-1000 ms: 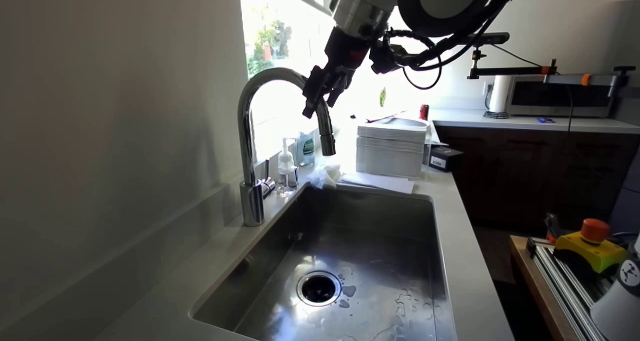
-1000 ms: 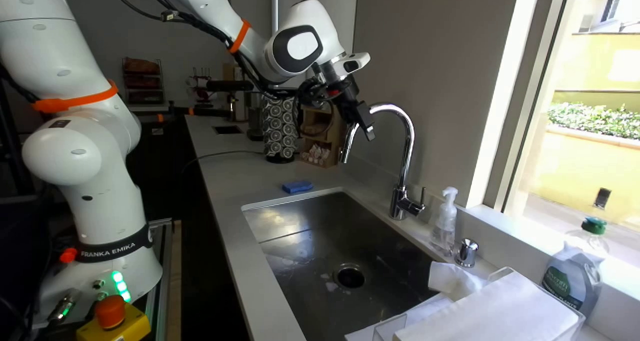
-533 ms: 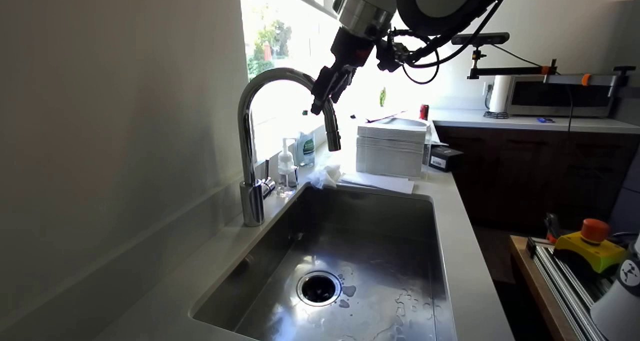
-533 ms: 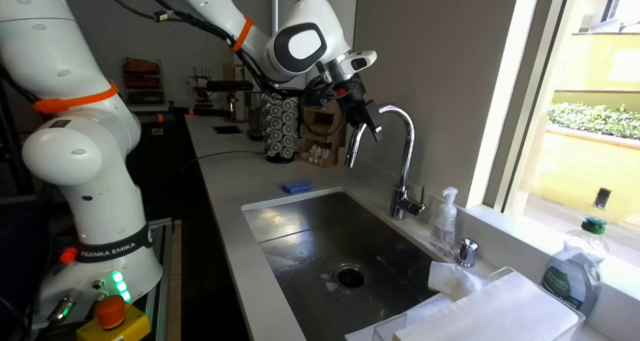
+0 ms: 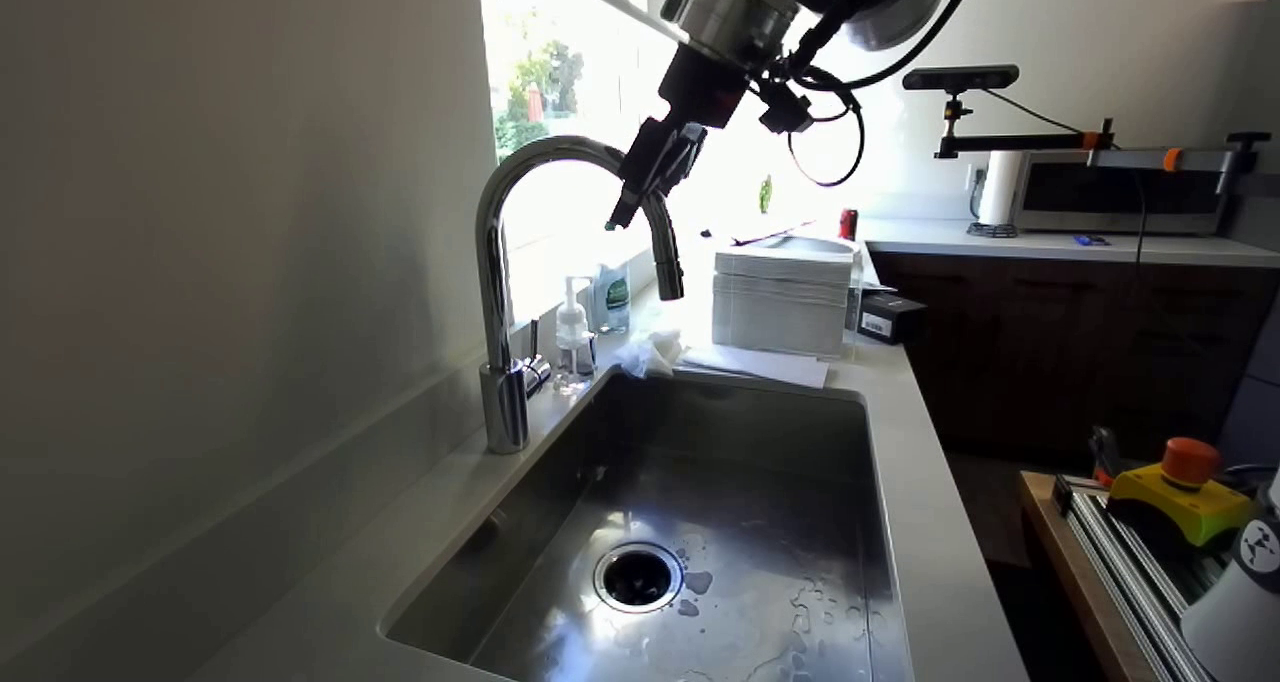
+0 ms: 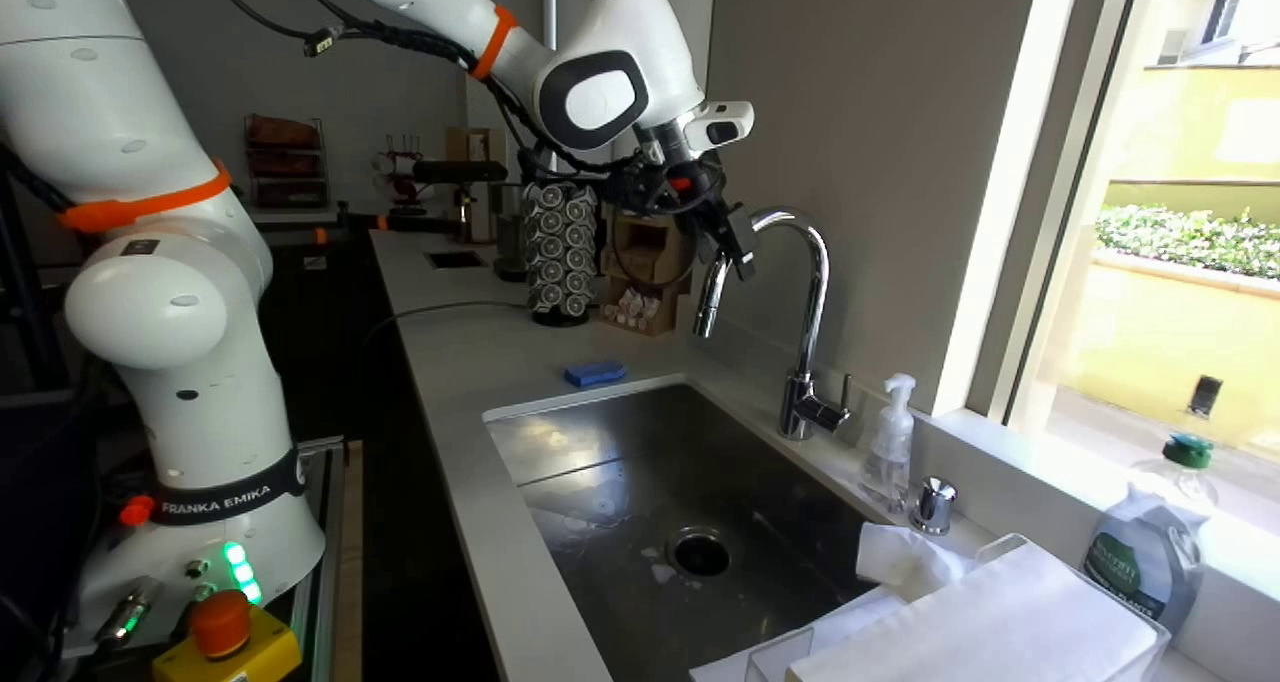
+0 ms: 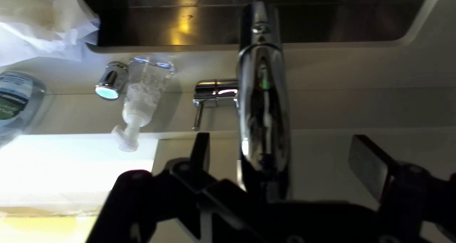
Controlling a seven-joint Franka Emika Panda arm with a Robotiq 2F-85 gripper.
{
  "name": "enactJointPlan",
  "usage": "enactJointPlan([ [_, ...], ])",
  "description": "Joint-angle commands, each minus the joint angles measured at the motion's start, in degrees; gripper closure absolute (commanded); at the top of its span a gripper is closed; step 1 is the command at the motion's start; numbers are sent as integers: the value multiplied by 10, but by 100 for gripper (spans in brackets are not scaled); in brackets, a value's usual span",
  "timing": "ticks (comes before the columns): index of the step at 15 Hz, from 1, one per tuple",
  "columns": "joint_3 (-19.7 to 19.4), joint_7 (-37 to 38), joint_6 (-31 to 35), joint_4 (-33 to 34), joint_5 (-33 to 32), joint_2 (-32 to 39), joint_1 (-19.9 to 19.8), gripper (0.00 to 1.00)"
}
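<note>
A tall chrome faucet (image 5: 488, 292) with a curved neck stands at the sink's wall side in both exterior views. My black gripper (image 5: 640, 197) is at the top of its arch, close to the downward spout (image 5: 660, 237). In the wrist view the faucet neck (image 7: 263, 104) runs between the two widely parted fingers of my gripper (image 7: 281, 146). Gaps show on both sides of the neck, narrower toward the left finger. Neither pad (image 7: 368, 164) visibly presses on it. Whether the palm touches the neck I cannot tell. The faucet's side lever (image 7: 198, 116) hangs to the left.
The steel sink (image 6: 520, 502) lies below. A soap pump (image 6: 890, 442), a chrome cap (image 6: 935, 505), a detergent bottle (image 6: 1150, 552) and crumpled paper (image 6: 910, 557) line the window side. A paper stack (image 5: 780, 302) stands behind the sink. A blue sponge (image 6: 595, 373) rests on the counter.
The spout has swung slightly, right in one exterior view and also right in the opposite-facing one, mostly in the first half second. My gripper shifted with it, then turned a little; it stayed open.
</note>
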Motion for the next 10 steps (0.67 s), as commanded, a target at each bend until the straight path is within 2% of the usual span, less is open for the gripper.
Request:
enactJointPlan([
  [1,-24,-79,-62,-3,81,-33,45,0],
  [3,-32,-109,-106,1,97,-48,52,0],
  [6,-19,-92,-169,9,50,-69,26,0],
  [10,-11,-78,-215,13,-20,-101,-7,0],
])
